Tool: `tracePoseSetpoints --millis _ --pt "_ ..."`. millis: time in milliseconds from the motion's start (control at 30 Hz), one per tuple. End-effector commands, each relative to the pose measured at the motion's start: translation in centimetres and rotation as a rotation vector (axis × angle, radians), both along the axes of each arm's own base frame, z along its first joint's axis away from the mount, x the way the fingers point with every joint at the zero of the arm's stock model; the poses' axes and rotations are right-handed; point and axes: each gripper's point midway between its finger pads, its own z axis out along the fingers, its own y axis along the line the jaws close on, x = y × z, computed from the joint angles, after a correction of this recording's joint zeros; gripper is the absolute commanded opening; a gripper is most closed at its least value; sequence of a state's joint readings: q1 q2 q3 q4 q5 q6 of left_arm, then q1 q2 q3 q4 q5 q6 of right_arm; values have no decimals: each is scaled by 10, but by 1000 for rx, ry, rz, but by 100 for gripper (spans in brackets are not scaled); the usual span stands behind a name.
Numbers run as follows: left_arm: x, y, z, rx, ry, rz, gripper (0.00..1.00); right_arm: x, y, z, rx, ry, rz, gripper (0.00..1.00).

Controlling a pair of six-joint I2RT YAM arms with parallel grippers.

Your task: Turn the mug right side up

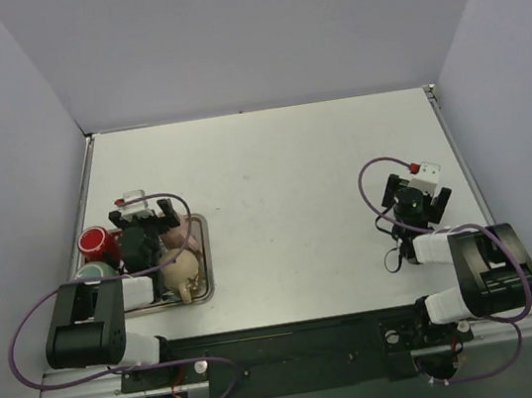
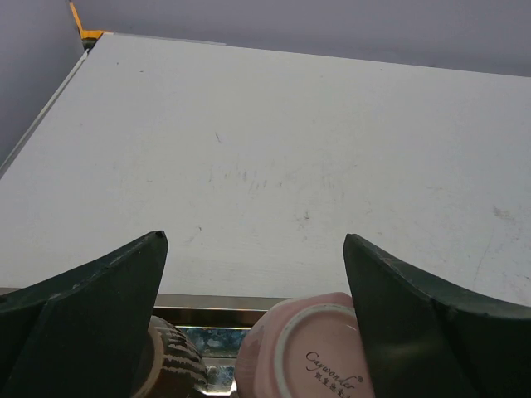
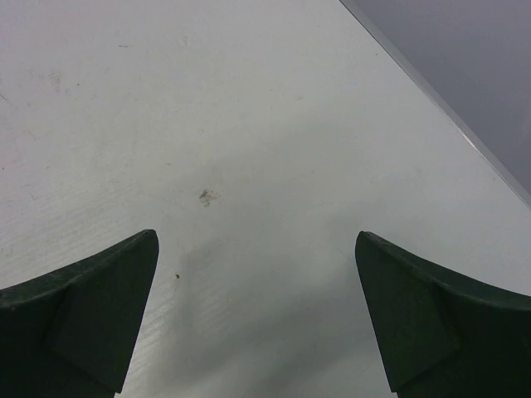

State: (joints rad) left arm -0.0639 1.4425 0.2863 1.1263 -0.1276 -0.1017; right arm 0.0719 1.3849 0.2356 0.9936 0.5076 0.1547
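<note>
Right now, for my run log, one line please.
left gripper open above upside-down pink mug in tray | right gripper open over table

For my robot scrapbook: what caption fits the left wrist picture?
Open left gripper hovers over an upside-down pink mug in a metal tray.

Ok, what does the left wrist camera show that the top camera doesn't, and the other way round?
Only the left wrist view: the printed script on the upturned base of the pink ceramic mug, and a brown-striped ribbed mug beside it. Only the top view: the round red mug, the pale green mug, a beige mug, and the right gripper, open over bare white table. Both: the shiny metal tray, the pink mug and the open left gripper above them.
</note>
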Motion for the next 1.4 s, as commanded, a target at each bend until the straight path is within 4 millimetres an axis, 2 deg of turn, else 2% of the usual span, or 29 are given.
tracePoseSetpoints --millis 0,133,167,200,233,267,300,333,367,400,433,467,500,533,567,600,633,667,733,767,800,833,867,900,1033,1067,1233,1333,1367 --pt "-9 10 -29 25 94 39 98 10 0 22 6 -96 -4 100" --pt "-9 9 -29 28 93 27 98 8 2 30 -4 -76 -1 100" --pt "-9 4 -26 31 85 -9 98 7 2 40 -5 -100 -1 100" --pt "-9 2 -26 48 91 -32 98 3 2 38 -8 -81 -1 100" --pt "-8 -5 -15 46 70 -81 98 1 4 49 -2 -114 1 100" --pt "-5 -4 -21 49 153 -98 98 -2 6 47 6 -78 13 100" --pt "-3 -20 -3 63 138 -200 98 -2 10 56 41 -102 21 100" --pt "2 -33 7 61 176 -290 98 0 21 58 79 -75 73 100" --pt "3 -37 25 161 147 -344 98 3 29 68 106 -96 115 100" --pt "-1 -51 46 190 140 -444 98 8 49 73 148 -79 224 100" --pt "-5 -54 50 282 139 -502 98 9 61 83 166 -92 289 100" --pt "-18 -68 66 311 161 -609 98 10 81 95 184 -87 394 100" --pt "-23 -73 79 440 138 -686 98 13 90 108 185 -100 439 100" --pt "-51 -86 76 446 258 -811 98 6 105 107 180 -56 515 100" --pt "-59 -91 82 622 249 -905 98 5 113 117 169 -55 551 100" --pt "-93 -100 74 694 398 -1026 98 -2 129 116 141 -20 632 100" --pt "-103 -103 79 836 401 -1097 98 -4 133 119 125 -10 656 100" --pt "-141 -103 53 958 576 -1206 98 -10 151 117 116 11 738 100" --pt "-176 -96 33 1176 710 -1301 100 -15 169 116 122 21 818 100" --pt "-194 -100 20 1251 745 -1366 95 -18 180 113 128 25 866 100" --pt "-201 -86 15 1338 814 -1349 93 -19 183 110 121 31 879 100" --pt "-215 -89 6 1410 817 -1421 86 -20 186 106 113 42 892 100" --pt "-223 -78 5 1474 861 -1430 84 -21 186 100 104 61 896 100" --pt "-236 -77 -1 1527 864 -1505 78 -21 186 98 99 72 891 100" --pt "-258 -78 -14 1583 801 -1718 72 -21 184 89 95 110 878 100" --pt "-257 -77 -17 1620 776 -1744 74 -21 183 86 93 121 875 100" --pt "-232 -67 -46 1802 759 -1646 74 -22 181 80 86 144 865 100" --pt "-237 -64 -64 1811 765 -1693 71 -21 180 78 81 147 861 100" --pt "-234 -67 -68 1816 750 -1678 69 -21 180 78 82 147 859 100"
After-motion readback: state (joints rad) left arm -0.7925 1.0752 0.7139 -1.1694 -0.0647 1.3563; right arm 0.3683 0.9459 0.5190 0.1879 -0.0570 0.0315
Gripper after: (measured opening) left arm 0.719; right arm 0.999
